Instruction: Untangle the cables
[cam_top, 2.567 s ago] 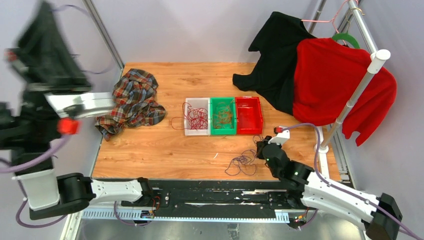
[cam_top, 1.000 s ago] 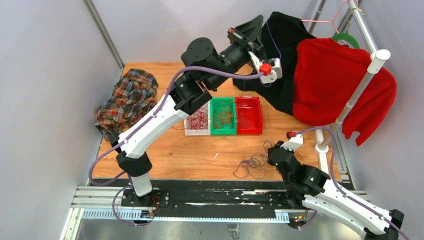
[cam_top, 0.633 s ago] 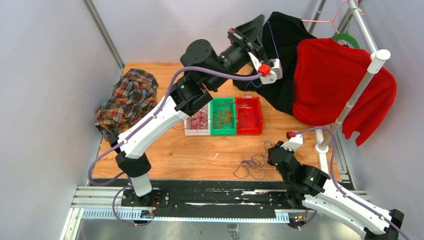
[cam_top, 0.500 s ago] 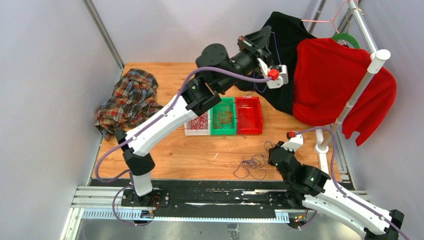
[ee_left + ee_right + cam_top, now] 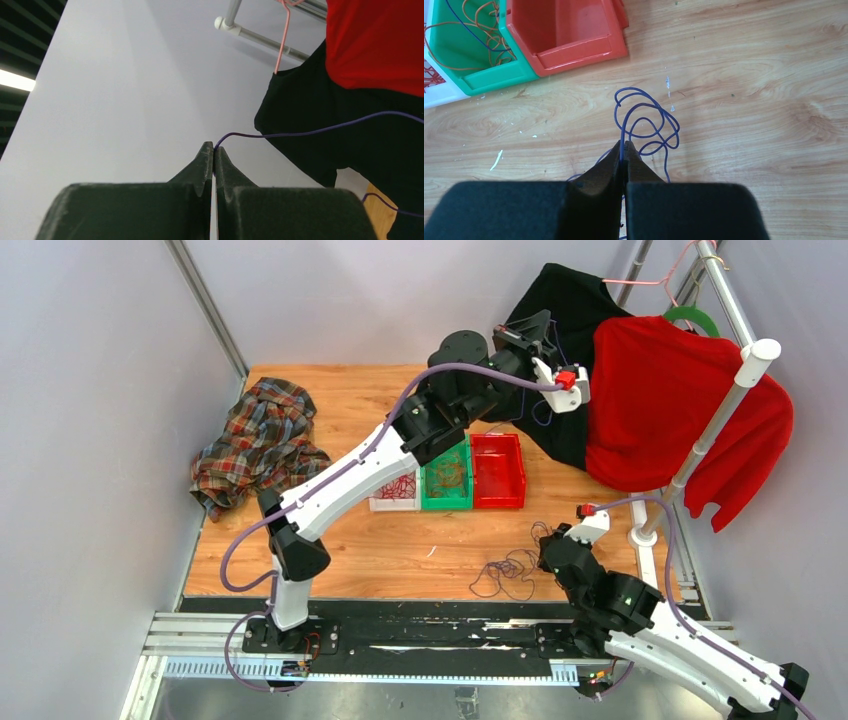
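A tangle of purple cable [image 5: 505, 575] lies on the wooden table near the front right, and its loops show in the right wrist view [image 5: 644, 120]. My right gripper [image 5: 548, 542] is low over it, shut on one purple strand [image 5: 624, 146]. My left gripper [image 5: 535, 330] is raised high at the back right, in front of the black garment, shut on a purple cable [image 5: 320, 130] at its tips [image 5: 214, 147]. The cable runs off to the right and down. Red cables [image 5: 397, 486] lie in the white bin, orange-yellow cables [image 5: 447, 475] in the green bin [image 5: 454, 65].
A red bin [image 5: 497, 470] stands right of the green one and looks empty [image 5: 569, 30]. A plaid shirt [image 5: 262, 440] lies at the left. A black garment [image 5: 560, 350] and a red sweater [image 5: 670, 400] hang on a white rack [image 5: 720, 410] at the right.
My left arm has swung from the far left down and across to the back right, carrying a purple cable. My right gripper and the tangle have shifted slightly to the right.
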Controlling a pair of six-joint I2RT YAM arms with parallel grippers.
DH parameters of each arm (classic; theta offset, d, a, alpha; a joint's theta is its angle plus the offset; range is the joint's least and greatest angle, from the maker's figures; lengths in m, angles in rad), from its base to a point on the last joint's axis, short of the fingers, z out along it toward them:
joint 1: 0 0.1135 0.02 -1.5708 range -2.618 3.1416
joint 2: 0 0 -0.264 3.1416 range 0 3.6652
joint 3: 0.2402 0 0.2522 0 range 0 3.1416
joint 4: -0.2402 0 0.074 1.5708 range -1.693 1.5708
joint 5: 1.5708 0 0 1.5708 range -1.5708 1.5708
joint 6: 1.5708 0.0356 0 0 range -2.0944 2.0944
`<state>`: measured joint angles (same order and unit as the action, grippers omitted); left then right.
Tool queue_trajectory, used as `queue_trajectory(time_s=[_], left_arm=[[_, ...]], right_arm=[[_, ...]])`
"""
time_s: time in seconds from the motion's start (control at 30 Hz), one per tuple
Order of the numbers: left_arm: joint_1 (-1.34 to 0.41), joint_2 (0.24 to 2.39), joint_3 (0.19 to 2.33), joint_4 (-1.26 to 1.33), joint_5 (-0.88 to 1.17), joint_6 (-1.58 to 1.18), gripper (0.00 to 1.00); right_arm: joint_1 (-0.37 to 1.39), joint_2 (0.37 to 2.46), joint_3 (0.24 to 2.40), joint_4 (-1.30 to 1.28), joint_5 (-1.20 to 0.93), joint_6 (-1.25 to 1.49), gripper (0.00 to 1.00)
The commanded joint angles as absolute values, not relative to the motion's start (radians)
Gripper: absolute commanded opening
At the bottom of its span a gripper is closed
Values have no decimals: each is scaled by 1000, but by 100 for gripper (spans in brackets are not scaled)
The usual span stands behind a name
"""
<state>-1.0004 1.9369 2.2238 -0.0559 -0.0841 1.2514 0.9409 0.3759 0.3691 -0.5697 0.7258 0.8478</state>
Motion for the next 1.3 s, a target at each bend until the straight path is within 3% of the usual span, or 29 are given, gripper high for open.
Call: queue_trajectory(time_s=[0.0, 0.37, 0.53, 0.93, 1.27], left_arm=[[-991, 1881, 2246, -28, -103, 1224, 0], [-997, 1920, 2436, 11, -8, 1334, 1], [-1020, 1889, 2439, 74, 67, 1420, 1], [-1015, 1883, 2266, 109, 20, 1395, 1], [-975, 1967, 2312, 99, -34, 1273, 1]], right_arm=[[930, 361, 377, -598, 747, 841, 1], [930, 342, 374, -629, 746, 850, 1], [931, 342, 382, -636, 754, 846, 1], [930, 337, 393, -658, 761, 860, 1], [930, 301, 379, -676, 757, 878, 1]])
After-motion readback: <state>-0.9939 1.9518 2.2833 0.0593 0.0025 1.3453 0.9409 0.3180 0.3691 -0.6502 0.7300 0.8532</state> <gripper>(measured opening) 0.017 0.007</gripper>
